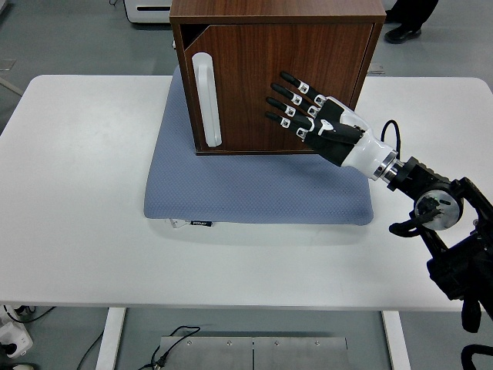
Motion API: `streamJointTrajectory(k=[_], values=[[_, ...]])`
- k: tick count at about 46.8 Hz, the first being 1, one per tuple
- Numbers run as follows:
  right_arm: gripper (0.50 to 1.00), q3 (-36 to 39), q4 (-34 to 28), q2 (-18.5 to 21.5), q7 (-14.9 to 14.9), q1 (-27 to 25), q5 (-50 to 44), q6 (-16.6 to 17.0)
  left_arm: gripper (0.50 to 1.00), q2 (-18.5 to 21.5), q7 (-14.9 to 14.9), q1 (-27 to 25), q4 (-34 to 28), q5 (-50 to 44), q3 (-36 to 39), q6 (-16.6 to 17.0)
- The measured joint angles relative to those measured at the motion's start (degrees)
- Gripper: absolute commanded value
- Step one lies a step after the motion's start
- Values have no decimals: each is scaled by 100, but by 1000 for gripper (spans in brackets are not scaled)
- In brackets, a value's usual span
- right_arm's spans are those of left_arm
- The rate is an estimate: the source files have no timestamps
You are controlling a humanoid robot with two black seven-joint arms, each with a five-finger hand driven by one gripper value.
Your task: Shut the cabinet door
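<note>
A dark wooden cabinet (277, 15) stands on a blue-grey pad (254, 185) at the back middle of the table. Its door (254, 85) faces me, with a long white handle (206, 99) near its left edge. The door looks almost flush with the frame, with a small dark gap at its top left corner. My right hand (296, 108) is open, fingers spread flat toward the door's middle right, holding nothing. I cannot tell if the fingertips touch the door. The left arm is out of view.
The white table (77, 193) extends to both sides of the pad. A person's shoes (404, 32) show on the floor at the top right. A white device (146, 9) stands on the floor behind the cabinet, top left.
</note>
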Motion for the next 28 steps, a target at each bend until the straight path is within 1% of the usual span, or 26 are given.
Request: streamJointTrajectory(k=[8, 20, 28], values=[[1000, 1, 387, -318, 1, -338, -29, 1, 1000, 0, 0, -1, 0, 0, 0, 0], [1000, 86, 785, -839, 16, -904, -32, 1, 1000, 0, 2, 0, 0, 0, 0, -5], [1000, 525, 899, -1024, 41, -1318, -32, 1, 1000, 0, 1, 1, 0, 0, -1, -9]])
